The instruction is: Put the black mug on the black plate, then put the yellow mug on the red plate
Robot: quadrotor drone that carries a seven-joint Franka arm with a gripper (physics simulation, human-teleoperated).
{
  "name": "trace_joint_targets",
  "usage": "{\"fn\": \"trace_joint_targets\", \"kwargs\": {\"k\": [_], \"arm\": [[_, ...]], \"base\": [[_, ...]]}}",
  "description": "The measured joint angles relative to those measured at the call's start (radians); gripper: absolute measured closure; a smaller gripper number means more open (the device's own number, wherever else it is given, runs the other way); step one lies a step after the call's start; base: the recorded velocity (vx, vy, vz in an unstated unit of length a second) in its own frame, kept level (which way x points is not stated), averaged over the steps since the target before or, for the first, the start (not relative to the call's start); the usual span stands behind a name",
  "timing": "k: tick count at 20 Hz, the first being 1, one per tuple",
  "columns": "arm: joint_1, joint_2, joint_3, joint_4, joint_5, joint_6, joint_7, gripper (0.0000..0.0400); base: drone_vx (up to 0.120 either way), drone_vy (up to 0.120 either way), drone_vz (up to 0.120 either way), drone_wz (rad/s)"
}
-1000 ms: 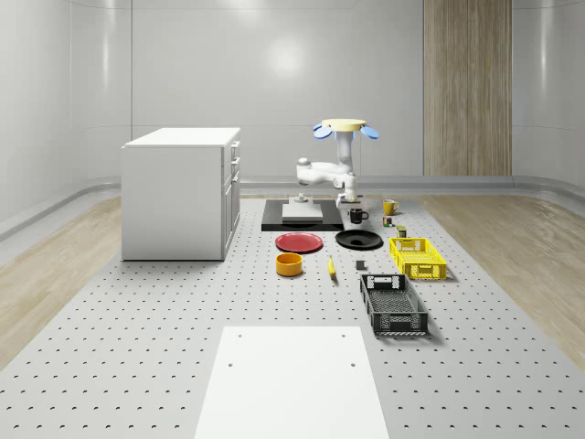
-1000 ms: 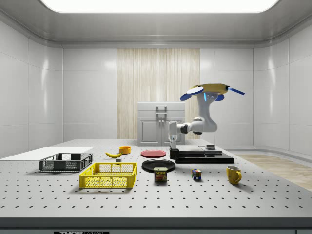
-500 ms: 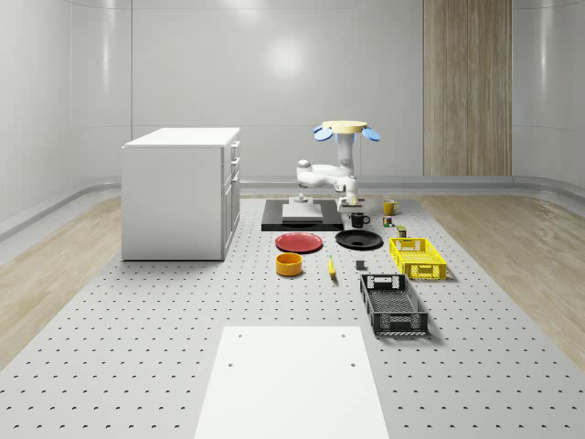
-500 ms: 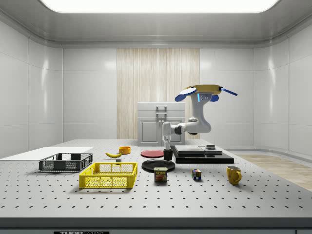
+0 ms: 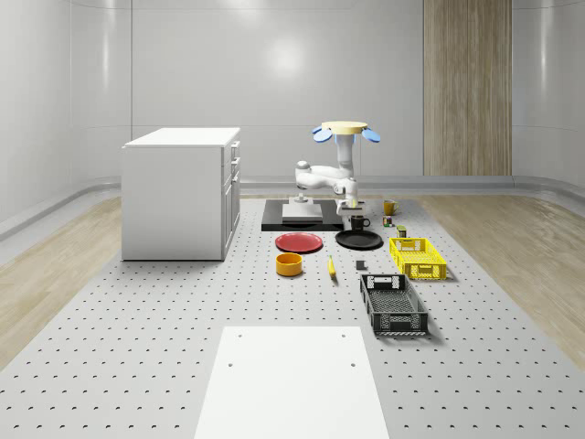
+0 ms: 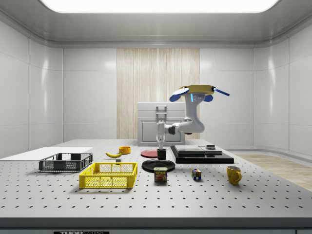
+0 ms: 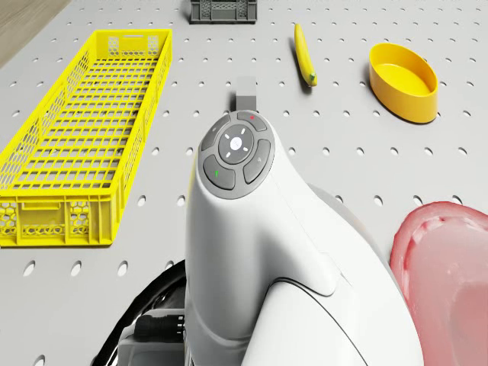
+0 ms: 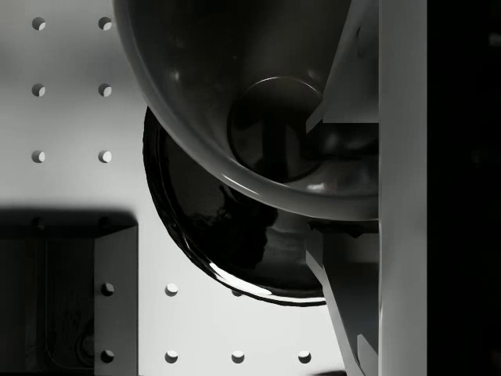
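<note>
The drone [image 5: 343, 129] hovers over the far part of the table, above the black plate [image 5: 358, 240]. Its arm reaches down, and the gripper [image 5: 353, 208] is shut on the rim of the black mug [image 5: 358, 222]. In the side view the black mug [image 6: 162, 154] hangs upright just above the black plate [image 6: 158, 165]. In the wrist view one finger [image 8: 352, 74] sits inside the mug [image 8: 258, 102], with the black plate [image 8: 235, 239] below it. The red plate [image 5: 299, 242] lies beside the black one. The yellow mug [image 5: 389, 208] stands further back on the table.
A white cabinet [image 5: 181, 192] stands at the whole-scene view's left, with a black platform [image 5: 292, 215] behind the plates. Nearer lie a yellow bowl [image 5: 289, 263], a banana [image 5: 331, 266], a yellow crate [image 5: 418, 257], a black crate [image 5: 393, 304] and a white board [image 5: 291, 384].
The drone, arm and gripper have carried the black mug toward the side view's left, from beside the black platform to over the black plate, and slightly lower.
</note>
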Motion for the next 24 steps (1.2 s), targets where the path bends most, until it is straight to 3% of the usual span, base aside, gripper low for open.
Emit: {"fn": "trace_joint_targets", "kwargs": {"k": [2,18,19,21,24], "arm": [[0.0,-0.002,0.0,0.0,0.0,0.002,0.0,0.029],[-0.024,-0.013,-0.185,0.031,-0.173,0.067,0.003,0.029],[-0.026,-0.012,-0.195,0.033,-0.183,0.07,0.003,0.0226],[-0.027,-0.011,-0.206,0.036,-0.194,0.073,0.003,0.0137],[-0.024,-0.008,-0.192,0.032,-0.181,0.065,0.002,0.0065]], "base": [[0.1,0.0,0.0,0.0],[0.0,0.0,0.0,0.0],[0.0,0.0,0.0,0.0],[0.0,0.0,0.0,0.0],[0.0,0.0,0.0,0.0]]}}
